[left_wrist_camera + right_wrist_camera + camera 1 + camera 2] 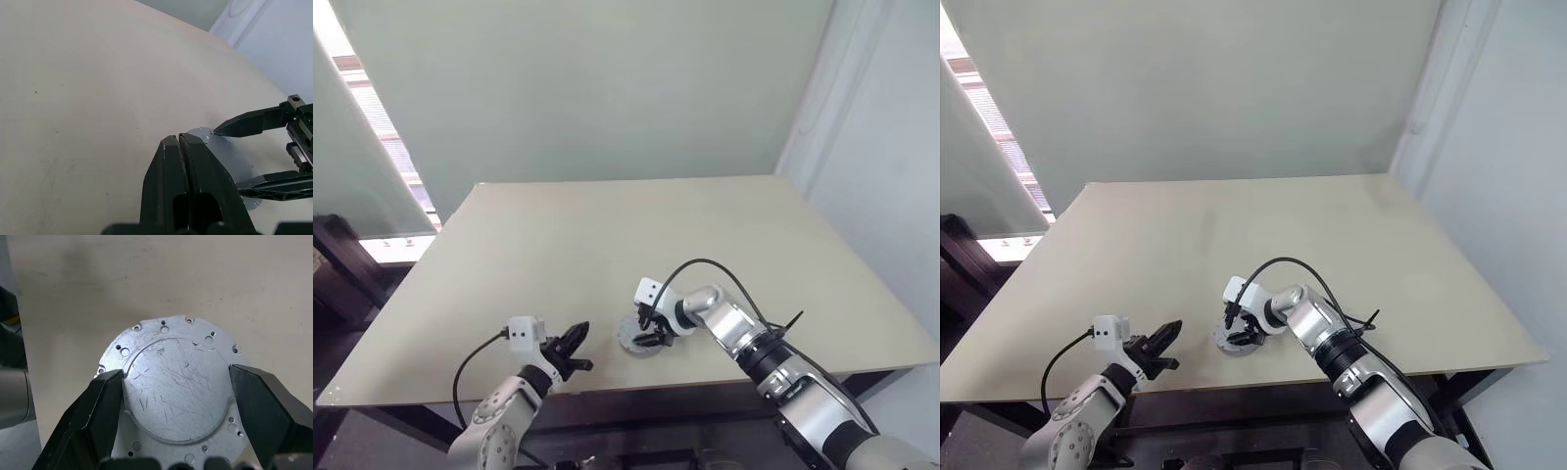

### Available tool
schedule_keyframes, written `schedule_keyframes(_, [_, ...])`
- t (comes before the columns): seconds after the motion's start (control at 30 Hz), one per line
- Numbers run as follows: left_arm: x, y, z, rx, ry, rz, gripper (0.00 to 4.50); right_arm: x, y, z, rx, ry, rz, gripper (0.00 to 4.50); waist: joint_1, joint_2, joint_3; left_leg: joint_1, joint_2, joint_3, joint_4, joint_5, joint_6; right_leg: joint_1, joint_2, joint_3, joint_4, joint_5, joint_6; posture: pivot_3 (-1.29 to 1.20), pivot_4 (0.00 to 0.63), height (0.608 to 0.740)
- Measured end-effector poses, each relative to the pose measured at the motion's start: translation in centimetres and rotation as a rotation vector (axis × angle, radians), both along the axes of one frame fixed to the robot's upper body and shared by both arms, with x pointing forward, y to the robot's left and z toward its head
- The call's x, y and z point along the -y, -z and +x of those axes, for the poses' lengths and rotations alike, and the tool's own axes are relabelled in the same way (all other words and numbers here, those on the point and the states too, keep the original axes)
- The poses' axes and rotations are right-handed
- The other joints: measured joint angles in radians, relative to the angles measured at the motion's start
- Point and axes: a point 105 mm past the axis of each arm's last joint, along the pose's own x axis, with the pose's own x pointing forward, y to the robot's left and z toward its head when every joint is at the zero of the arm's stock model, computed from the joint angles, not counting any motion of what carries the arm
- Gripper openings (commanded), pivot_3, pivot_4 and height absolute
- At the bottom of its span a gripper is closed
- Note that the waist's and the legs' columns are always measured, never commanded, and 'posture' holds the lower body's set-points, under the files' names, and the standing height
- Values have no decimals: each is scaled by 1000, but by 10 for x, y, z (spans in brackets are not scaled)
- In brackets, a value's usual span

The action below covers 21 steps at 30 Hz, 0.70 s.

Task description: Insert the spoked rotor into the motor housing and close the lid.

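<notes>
Silvery scratched disc (178,389) between right tool (176,406)'s parted fingers — could skid if squeezed off-centre; left tool (188,147) closed.

Looking along your right gripper (176,396), you see its two black wedge-shaped fingers (93,421) standing wide apart, one on each side of a round silvery metal disc (178,382). The disc lies flat on the pale beige tabletop (98,284). Its face is scuffed with fine scratches, and a raised circular step sits inside a flat outer flange dotted with small holes and notches along the rim. Each fingertip comes up to the edge of that raised step; whether they press on it, you cannot tell. A dark and grey rounded part (12,377) sits at the frame's edge beside the disc.
</notes>
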Motion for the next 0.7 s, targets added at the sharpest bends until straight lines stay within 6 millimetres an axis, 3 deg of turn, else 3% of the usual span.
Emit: schedule_keyframes(0.7, [4,0,1,6,4,-10,0,-5,4,1,-17,75,-23,3259,-1,2,-7,2,0,0,-1,-1,-1,0,0,0,-1,0,0,0,0,740])
